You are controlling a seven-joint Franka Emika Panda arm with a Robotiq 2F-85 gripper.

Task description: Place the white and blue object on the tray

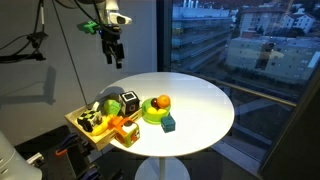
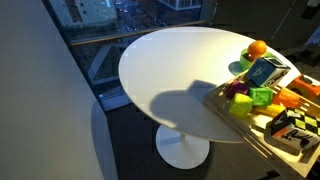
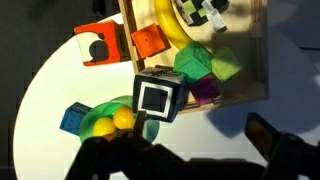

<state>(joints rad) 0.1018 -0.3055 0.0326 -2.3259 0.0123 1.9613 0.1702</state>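
As blocks [image 3: 193,63] crowd it, the tray [image 3: 252,70] looks wooden.

Most of the round white table [image 1: 200,95] lies bare, open from above; toys [image 1: 112,108] crowd the wooden tray [image 1: 73,120], a green bowl [image 1: 151,118] and blue block [image 1: 169,124] just beside.

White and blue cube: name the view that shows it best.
Wrist view: the cube sits mid-frame, large, its white square outline clear. Both exterior views show the cube small and side-on.
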